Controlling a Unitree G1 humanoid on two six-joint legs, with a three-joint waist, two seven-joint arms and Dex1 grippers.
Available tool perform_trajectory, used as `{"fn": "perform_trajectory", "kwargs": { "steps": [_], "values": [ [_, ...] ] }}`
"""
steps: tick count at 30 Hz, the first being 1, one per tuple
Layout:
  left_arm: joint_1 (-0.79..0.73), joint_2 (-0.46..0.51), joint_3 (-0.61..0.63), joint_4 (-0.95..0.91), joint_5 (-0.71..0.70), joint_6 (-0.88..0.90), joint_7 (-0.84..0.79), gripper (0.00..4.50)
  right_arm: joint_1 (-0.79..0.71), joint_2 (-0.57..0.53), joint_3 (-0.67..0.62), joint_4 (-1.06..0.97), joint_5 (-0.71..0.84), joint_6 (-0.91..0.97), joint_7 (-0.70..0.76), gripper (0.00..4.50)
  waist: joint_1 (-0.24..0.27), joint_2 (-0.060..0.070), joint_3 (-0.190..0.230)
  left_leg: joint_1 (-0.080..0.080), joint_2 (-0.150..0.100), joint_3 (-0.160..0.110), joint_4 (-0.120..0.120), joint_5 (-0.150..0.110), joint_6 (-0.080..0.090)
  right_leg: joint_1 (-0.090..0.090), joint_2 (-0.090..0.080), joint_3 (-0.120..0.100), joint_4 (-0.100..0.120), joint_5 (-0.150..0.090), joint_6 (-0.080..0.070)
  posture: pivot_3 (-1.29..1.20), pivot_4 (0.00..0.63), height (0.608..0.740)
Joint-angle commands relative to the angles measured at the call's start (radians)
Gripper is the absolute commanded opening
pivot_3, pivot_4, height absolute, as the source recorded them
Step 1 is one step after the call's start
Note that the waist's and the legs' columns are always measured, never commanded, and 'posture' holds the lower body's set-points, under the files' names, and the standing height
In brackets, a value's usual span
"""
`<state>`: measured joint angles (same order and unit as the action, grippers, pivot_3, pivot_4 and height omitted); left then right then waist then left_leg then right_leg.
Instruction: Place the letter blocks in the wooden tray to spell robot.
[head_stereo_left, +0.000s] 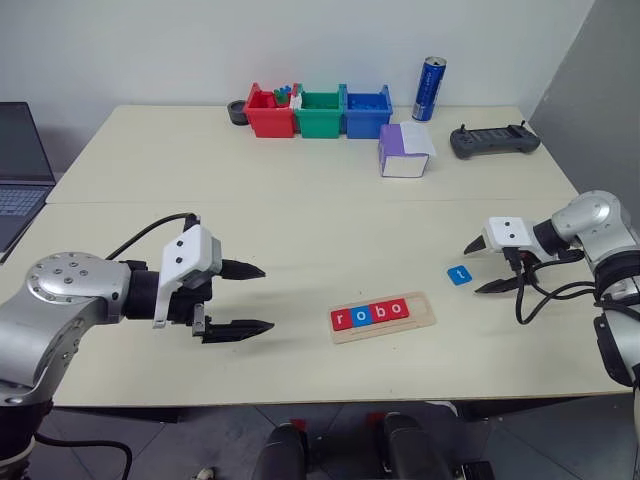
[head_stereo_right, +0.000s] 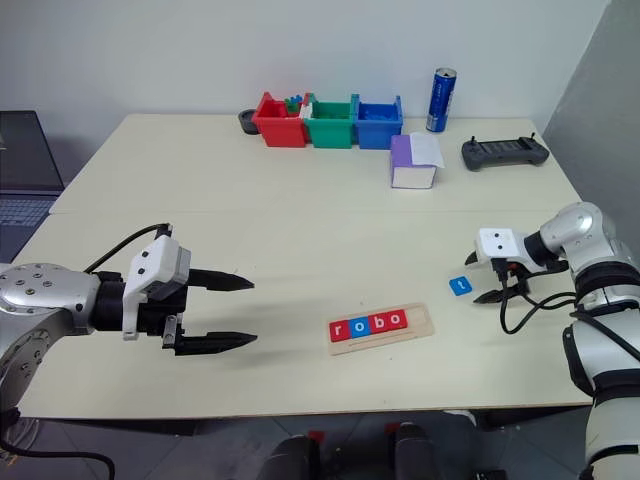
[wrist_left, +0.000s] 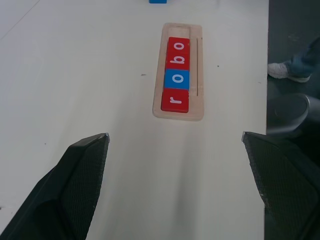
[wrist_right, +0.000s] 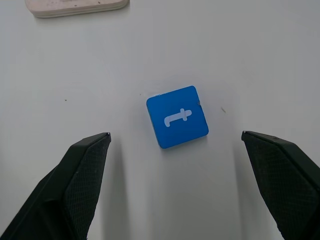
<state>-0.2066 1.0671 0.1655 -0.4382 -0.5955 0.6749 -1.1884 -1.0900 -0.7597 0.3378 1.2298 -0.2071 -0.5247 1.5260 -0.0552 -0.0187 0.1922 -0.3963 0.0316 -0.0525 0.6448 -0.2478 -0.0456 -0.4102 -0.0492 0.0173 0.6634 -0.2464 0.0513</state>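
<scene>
A: Where do the letter blocks stand?

B: Four sit in the wooden tray (head_stereo_left: 383, 317) near the table's (head_stereo_left: 300, 200) front edge, reading r, o, b, o (head_stereo_left: 369, 314), with one slot free at its right end. The blue t block (head_stereo_left: 459, 275) lies flat on the table toward the right edge, apart from the tray.

A: And your grippers?

B: Your right gripper (head_stereo_left: 483, 265) hangs just beside the t, fingers spread to either side of it, likely lined up to pick it. Your left gripper (head_stereo_left: 243, 297) waits empty, fingers apart, left of the tray.
</scene>
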Motion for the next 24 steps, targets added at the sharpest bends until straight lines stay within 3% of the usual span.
{"fn": "perform_trajectory", "kwargs": {
  "steps": [1, 10, 13, 20, 24],
  "values": [
    [0.007, 0.017, 0.047, -0.033, -0.021, 0.005, 0.009, 4.50, -0.029, 0.012, -0.002, 0.023, -0.024, -0.033, 0.037, 4.46, 0.000, 0.000, 0.000, 0.000, 0.000, 0.000, 0.000, 0.000, 0.000, 0.000, 0.000, 0.000, 0.000, 0.000, 0.000, 0.00, 0.150, 0.740],
    [0.046, 0.034, 0.086, -0.065, -0.041, 0.025, 0.026, 4.50, -0.029, 0.046, 0.030, 0.048, -0.120, -0.048, -0.056, 4.46, -0.001, 0.000, 0.000, 0.000, 0.000, 0.000, 0.000, 0.000, 0.000, 0.000, 0.000, 0.000, 0.000, 0.000, 0.000, 0.00, 0.150, 0.740],
    [0.055, 0.040, 0.098, -0.072, -0.047, 0.030, 0.032, 4.50, -0.029, 0.051, 0.032, 0.057, -0.132, -0.044, -0.066, 3.86, -0.001, 0.000, 0.000, 0.002, 0.000, 0.000, 0.000, 0.000, 0.000, 0.002, 0.000, 0.000, 0.000, 0.000, 0.000, 0.00, 0.150, 0.740],
    [0.076, 0.044, 0.120, -0.086, -0.055, 0.039, 0.038, 4.50, -0.029, 0.064, 0.026, 0.062, -0.142, -0.038, -0.080, 1.53, -0.002, 0.000, 0.000, 0.007, 0.000, 0.000, 0.000, 0.000, 0.000, 0.006, 0.000, 0.000, 0.001, 0.002, -0.001, 0.00, 0.150, 0.740],
    [0.074, 0.047, 0.119, -0.085, -0.058, 0.040, 0.043, 4.50, -0.033, 0.063, 0.024, 0.058, -0.140, -0.040, -0.073, 1.46, -0.002, 0.000, 0.000, 0.009, 0.000, 0.000, 0.000, 0.000, 0.000, 0.006, 0.000, 0.001, 0.002, 0.002, -0.001, 0.00, 0.150, 0.740]
  ]
}}
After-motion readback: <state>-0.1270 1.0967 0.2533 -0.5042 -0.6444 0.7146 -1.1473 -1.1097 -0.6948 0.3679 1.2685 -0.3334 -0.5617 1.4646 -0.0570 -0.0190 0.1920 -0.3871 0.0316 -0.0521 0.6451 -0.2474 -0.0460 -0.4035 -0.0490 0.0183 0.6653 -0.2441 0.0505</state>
